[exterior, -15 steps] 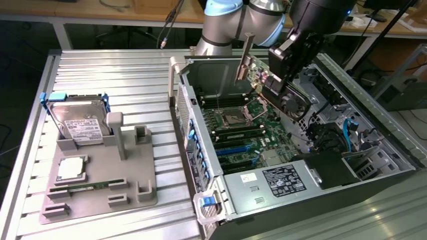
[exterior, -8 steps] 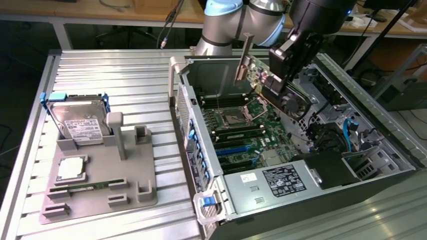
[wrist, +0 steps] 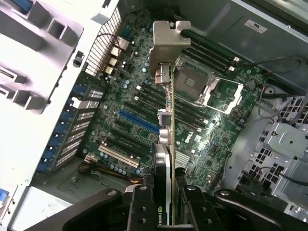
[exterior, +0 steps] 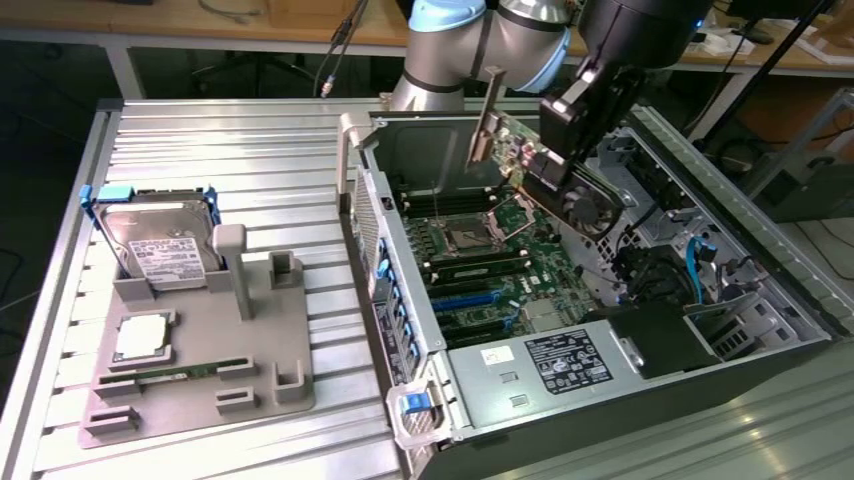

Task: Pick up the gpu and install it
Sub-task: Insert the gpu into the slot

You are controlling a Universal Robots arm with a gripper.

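Open PC case [exterior: 378, 240] sits beneath the end effector [wrist: 169, 198], motherboard [wrist: 139, 103] straight below, gpu [wrist: 167, 120] clamped edge-on in its grip, clear of the board, presumably so the card edge can meet a slot [wrist: 138, 122].

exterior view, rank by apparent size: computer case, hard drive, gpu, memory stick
1. computer case
2. hard drive and gpu: too alike to rank, since the gpu is seen at an angle
3. memory stick

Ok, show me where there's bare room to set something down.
Free: the ribbed table beyond the hard drive, up to the computer case; the strip of table at the exterior view's lower right. Crowded: the grey fixture, and inside the case under the held gpu.
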